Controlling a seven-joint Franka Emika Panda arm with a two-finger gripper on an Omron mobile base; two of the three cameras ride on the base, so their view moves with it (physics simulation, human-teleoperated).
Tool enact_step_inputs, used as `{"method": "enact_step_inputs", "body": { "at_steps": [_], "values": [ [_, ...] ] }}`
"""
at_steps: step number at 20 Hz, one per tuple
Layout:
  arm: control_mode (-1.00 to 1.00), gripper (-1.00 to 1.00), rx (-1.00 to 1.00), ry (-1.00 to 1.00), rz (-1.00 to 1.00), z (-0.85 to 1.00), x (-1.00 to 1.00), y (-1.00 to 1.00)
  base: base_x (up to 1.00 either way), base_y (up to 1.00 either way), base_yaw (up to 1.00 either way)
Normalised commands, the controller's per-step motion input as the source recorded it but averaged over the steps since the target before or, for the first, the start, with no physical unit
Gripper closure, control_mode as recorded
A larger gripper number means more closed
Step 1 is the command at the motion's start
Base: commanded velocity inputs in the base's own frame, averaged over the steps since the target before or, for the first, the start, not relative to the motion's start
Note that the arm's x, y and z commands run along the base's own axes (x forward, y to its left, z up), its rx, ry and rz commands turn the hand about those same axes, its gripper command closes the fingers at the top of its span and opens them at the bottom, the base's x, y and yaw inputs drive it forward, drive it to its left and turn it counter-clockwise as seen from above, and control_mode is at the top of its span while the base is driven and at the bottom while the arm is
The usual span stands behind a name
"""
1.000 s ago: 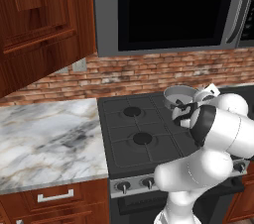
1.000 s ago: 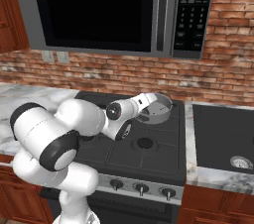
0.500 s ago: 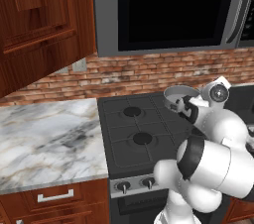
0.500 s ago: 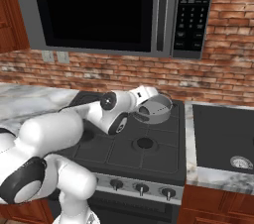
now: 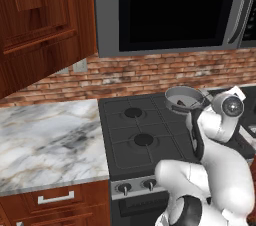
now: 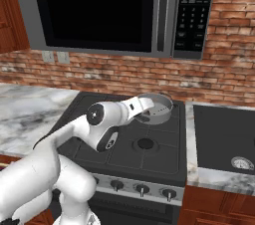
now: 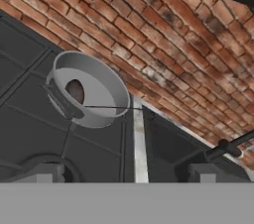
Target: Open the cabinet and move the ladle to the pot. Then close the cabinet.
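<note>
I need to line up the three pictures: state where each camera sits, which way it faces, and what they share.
Left base view: behind the arm's left, facing forward and down at the stove, pot and cabinet; arm at lower right.
Right base view: behind its right, facing stove, pot and microwave; arm at lower left.
Hand view: on the hand, looking along the open tool at the pot and brick wall.
All share the pot.

White arm bent low and forward, gripper (image 7: pixel 124 171) with jaws wide apart, empty.
</note>
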Motion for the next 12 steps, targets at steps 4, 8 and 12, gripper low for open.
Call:
{"method": "enact_step_inputs", "body": {
  "at_steps": [4, 8, 12],
  "values": [
    [-1.0, -1.0, 0.0, -0.02, -0.01, 0.35, -0.78, -0.01, 0.0, 0.0, 0.0],
    [-1.0, -1.0, 0.02, 0.0, -0.05, 0.94, -0.32, -0.04, 0.0, 0.0, 0.0],
    [-1.0, -1.0, 0.02, 0.08, -0.07, 1.0, -0.12, -0.02, 0.0, 0.0, 0.0]
  ]
}}
